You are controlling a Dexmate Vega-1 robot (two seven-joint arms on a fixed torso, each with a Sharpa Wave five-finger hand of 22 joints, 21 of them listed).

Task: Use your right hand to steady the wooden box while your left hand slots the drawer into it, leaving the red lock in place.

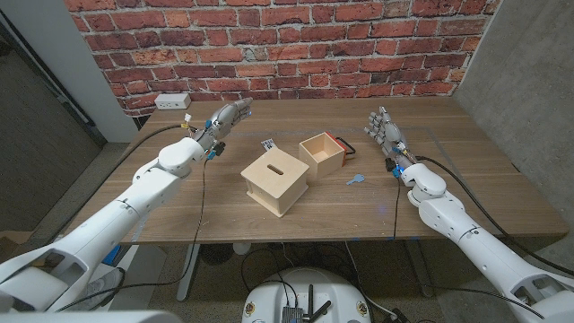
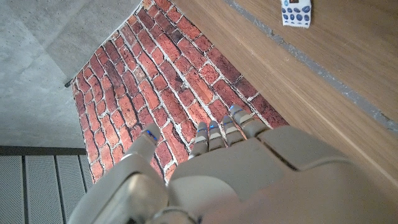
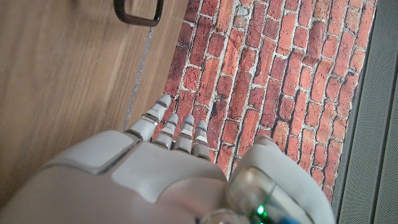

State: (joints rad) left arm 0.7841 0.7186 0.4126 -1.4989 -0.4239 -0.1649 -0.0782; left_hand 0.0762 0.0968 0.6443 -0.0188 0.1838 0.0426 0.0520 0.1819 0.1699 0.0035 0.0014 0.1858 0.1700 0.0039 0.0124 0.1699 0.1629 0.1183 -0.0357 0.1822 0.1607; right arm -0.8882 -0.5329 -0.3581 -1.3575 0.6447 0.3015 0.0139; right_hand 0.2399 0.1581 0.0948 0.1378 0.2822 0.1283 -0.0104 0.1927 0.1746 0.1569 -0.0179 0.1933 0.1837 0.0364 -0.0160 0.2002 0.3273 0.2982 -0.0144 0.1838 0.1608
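While right hand waits, drawer (image 1: 324, 152) lies between.

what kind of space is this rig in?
Likely an indoor lab or demo room, not a home: a wooden table against a brick-pattern wall, with a concrete wall and a power strip at the table's back.

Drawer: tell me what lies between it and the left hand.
Nothing visible does. The left hand hovers open over bare table at the far left; the drawer sits behind the wooden box, with only a small tag near the path.
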